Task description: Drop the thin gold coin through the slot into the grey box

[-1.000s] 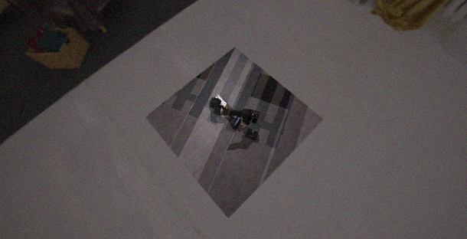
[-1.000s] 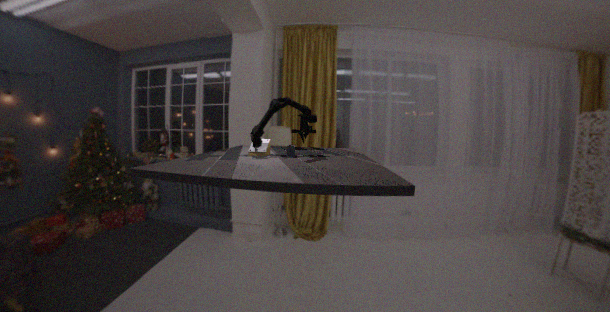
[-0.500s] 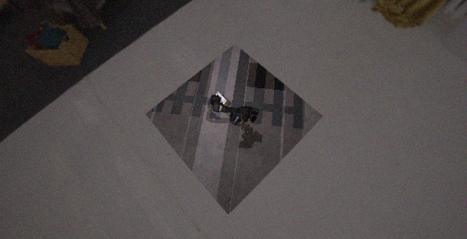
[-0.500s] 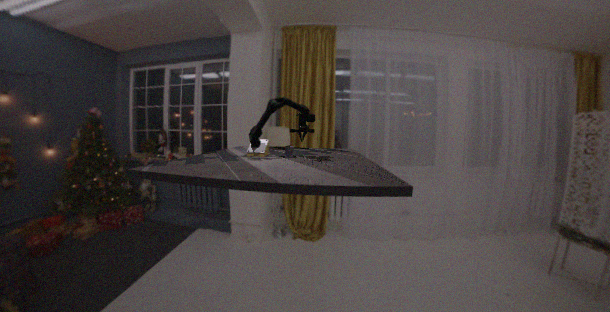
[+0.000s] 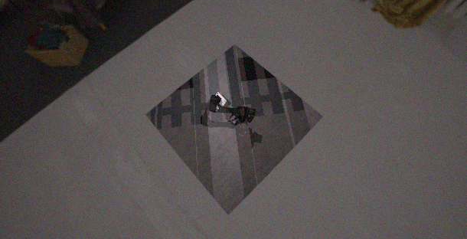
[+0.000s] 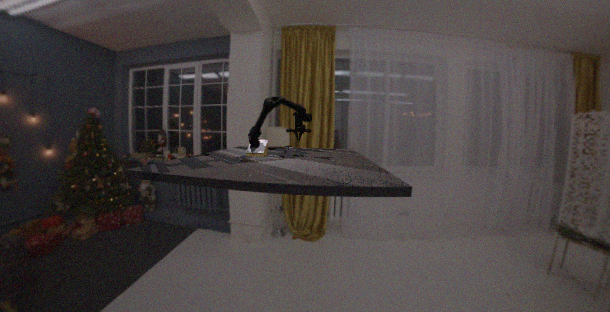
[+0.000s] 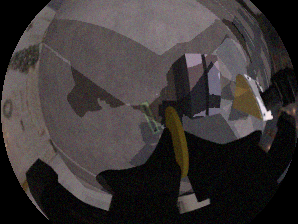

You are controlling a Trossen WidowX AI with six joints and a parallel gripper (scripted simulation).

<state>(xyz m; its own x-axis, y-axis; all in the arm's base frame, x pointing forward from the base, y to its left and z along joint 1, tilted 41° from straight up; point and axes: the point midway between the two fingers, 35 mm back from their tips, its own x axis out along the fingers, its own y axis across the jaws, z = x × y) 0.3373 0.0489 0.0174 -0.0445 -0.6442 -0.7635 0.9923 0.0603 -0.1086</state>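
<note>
1. Gold coin (image 7: 177, 141) pinched edge-on in gripper (image 7: 174, 163), clamped narrow on it.
2. Lifted off patterned table (image 7: 100, 56), poised above it.
3. Seen from above, gripper (image 5: 214, 103) near pale box (image 5: 220, 99).
4. Holder small but can be made out.

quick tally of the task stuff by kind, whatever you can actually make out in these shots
gold coin: 1, edge-on, held in the shut gripper
robot arm: 1
patterned table: 1
grey box: 1 clearly made out in these dim views
green holder: 1 made out for sure
total: 5
</note>
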